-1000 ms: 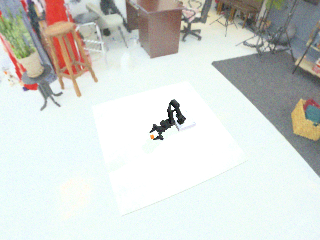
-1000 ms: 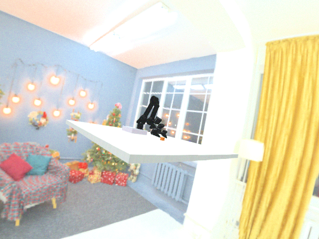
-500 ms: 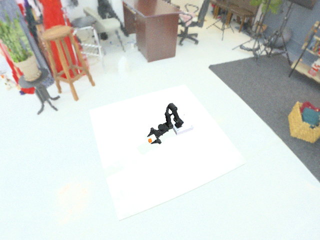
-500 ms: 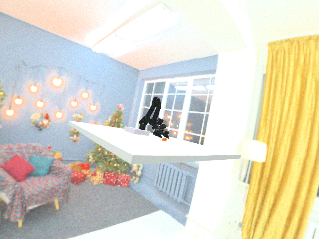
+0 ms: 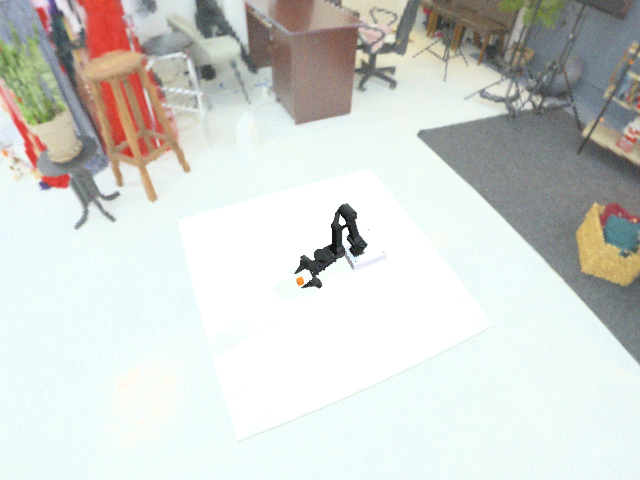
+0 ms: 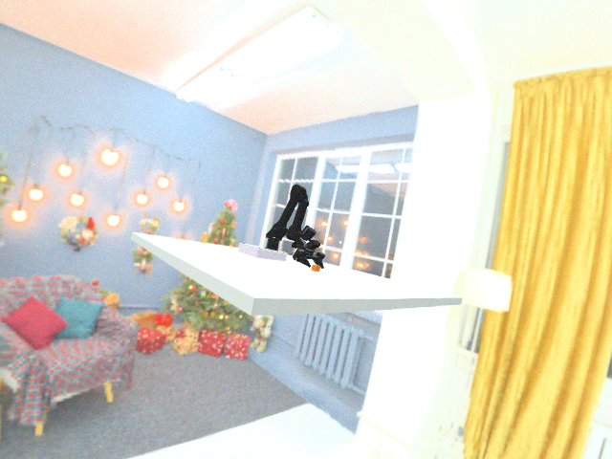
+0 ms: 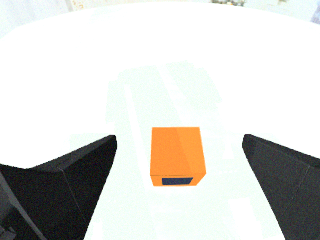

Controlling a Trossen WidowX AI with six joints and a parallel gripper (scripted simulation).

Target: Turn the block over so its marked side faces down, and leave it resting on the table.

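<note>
An orange block (image 5: pixel 299 281) (image 6: pixel 315 268) (image 7: pixel 176 155) sits on the white table (image 5: pixel 392 320) (image 6: pixel 276 289) (image 7: pixel 280 75). In the wrist view its top is plain orange, and a dark blue rectangle shows on the side that faces the wrist camera and the arm, so the marked side is upright. My gripper (image 5: pixel 299 280) (image 6: pixel 316 267) (image 7: pixel 180 140) is open wide, low over the table. One finger stands on each side of the block, with a gap on both sides in the wrist view. The block's underside is hidden.
The arm's pale base plate (image 5: pixel 369 259) (image 6: pixel 261 252) sits on the table behind the gripper. The table's edge (image 6: pixel 345 304) shows in the top and exterior views. Stools, a desk and a basket stand on the floor beyond it.
</note>
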